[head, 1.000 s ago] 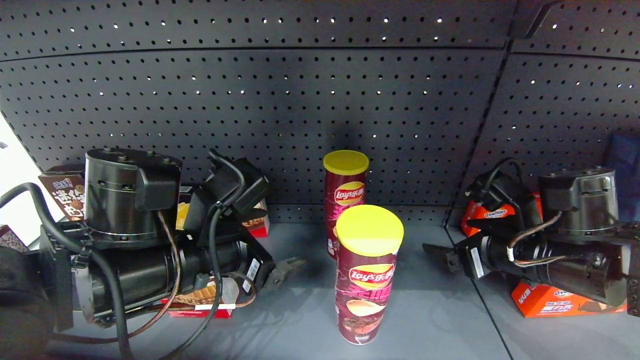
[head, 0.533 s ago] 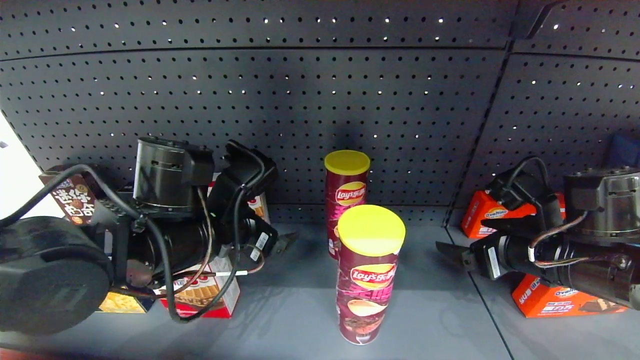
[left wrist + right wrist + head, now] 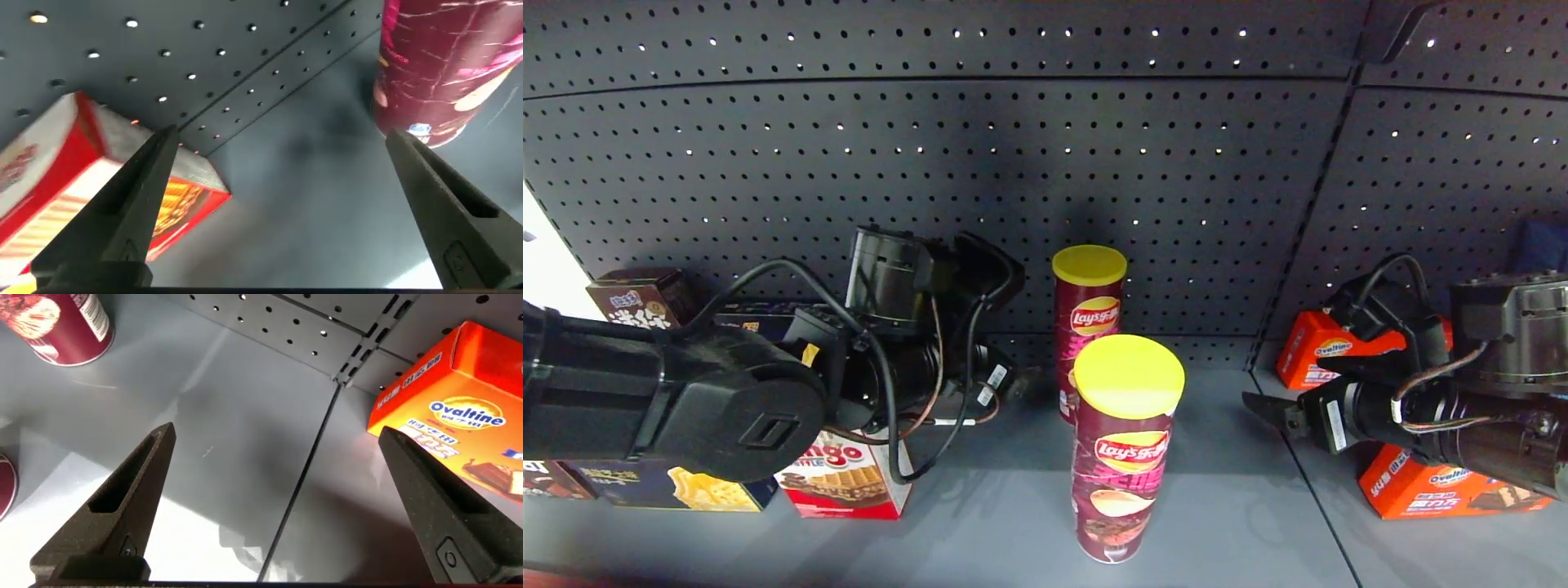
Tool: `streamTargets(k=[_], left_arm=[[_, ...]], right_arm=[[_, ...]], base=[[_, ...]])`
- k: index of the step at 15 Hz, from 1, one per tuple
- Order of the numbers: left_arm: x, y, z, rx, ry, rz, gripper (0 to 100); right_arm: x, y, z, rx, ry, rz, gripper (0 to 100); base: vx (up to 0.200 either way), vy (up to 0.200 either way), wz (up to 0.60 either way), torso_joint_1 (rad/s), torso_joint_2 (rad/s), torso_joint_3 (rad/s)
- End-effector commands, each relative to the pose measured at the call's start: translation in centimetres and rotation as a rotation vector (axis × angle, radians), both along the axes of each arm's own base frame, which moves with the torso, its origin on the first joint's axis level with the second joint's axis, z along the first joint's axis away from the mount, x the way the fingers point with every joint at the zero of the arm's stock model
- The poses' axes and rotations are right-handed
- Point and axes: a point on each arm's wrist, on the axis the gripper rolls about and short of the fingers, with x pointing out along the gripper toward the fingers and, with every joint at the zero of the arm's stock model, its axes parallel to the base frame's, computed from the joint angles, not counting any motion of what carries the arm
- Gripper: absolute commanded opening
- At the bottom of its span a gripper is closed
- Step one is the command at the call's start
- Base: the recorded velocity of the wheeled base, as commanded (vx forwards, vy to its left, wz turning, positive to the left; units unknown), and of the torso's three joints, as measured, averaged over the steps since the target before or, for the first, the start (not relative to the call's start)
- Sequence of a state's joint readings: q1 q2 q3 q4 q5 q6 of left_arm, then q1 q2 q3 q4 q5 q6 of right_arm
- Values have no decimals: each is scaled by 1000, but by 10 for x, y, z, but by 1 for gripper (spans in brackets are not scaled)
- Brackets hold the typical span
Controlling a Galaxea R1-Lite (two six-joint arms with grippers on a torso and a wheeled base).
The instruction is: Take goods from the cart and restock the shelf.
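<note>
Two dark red chip cans with yellow lids stand upright on the grey shelf (image 3: 1225, 506), one in front (image 3: 1125, 457) and one behind it (image 3: 1088, 322) near the pegboard. My left gripper (image 3: 1023, 381) is low over the shelf, just left of the back can, open and empty. In the left wrist view my gripper (image 3: 282, 220) has its fingers wide apart, with the can (image 3: 441, 65) beyond one finger and a red box (image 3: 73, 188) beyond the other. My right gripper (image 3: 1258, 406) hangs open to the right of the cans; in its own view, that gripper (image 3: 278, 506) frames bare shelf.
A red wafer box (image 3: 841, 482), a dark snack box (image 3: 662, 483) and a brown box (image 3: 641, 298) line the left side. Orange boxes (image 3: 1421, 490) (image 3: 458, 429) sit at the right, past a shelf seam (image 3: 310, 478). The black pegboard wall (image 3: 1013, 163) closes the back.
My left arm has stretched farther in and to the right, bringing its gripper close to the back can. The right gripper has drawn slightly rightward. The cans have not moved.
</note>
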State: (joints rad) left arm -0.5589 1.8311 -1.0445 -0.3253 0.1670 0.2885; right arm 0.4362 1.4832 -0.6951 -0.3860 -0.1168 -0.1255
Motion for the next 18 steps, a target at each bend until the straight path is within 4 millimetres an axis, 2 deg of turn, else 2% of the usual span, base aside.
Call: streamTargets(k=[1,5,18], left_arm=[[8,-7,-7,6,11,-5,100],[15,-17,-11,6,11,-19,100],[22,-29,-17,1,17,-32,100]], right_arm=[[1,0,-1,-1,3,-2,100],[1,0,-1,-1,3,-2,100],[-1,-1,-6,-9,19,1,100]], base=[[0,0,0,0,0,0],[0,0,0,0,0,0],[0,0,0,0,0,0]])
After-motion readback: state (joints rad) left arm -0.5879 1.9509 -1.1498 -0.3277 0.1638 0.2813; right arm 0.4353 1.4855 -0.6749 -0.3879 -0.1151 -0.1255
